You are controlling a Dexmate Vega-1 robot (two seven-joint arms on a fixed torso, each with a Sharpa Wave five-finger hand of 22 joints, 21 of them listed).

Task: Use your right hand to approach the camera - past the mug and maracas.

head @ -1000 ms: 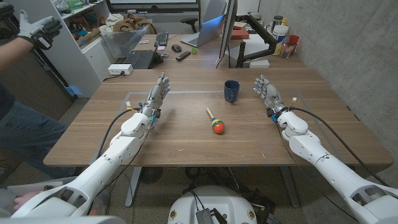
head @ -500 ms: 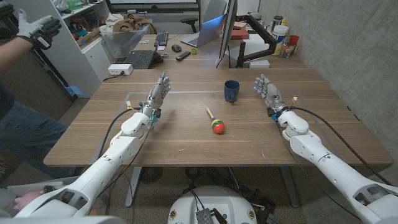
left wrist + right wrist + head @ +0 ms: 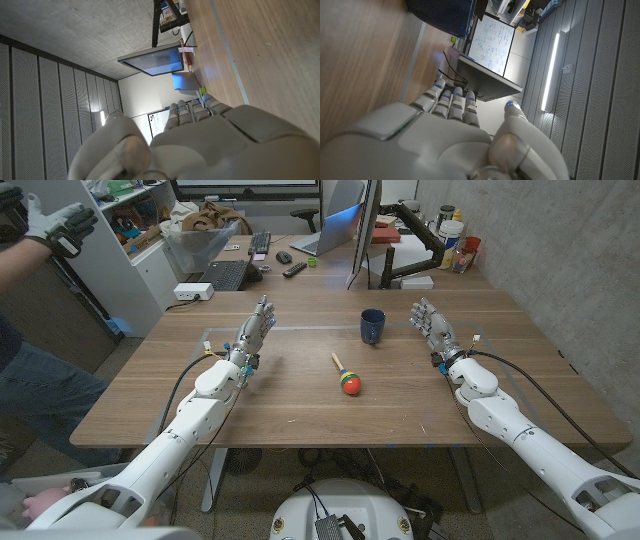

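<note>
Right hand point(image 3: 432, 328): fingers apart, empty, toward counter's right edge.
Mug point(image 3: 372, 326): just inboard of it.
Maraca point(image 3: 347, 376): nearer front edge, handle pointing away.
Left hand point(image 3: 252, 335): empty, fingers extended.

At the far edge of the brown wooden table point(image 3: 300, 405) we observed a black keyboard point(image 3: 259, 244), an open silver laptop point(image 3: 335, 230), and a white power strip point(image 3: 192, 291); a person's gloved hand point(image 3: 60, 225) appeared left.

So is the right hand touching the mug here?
No, the right hand stands apart from the mug, with bare table between them.
</note>
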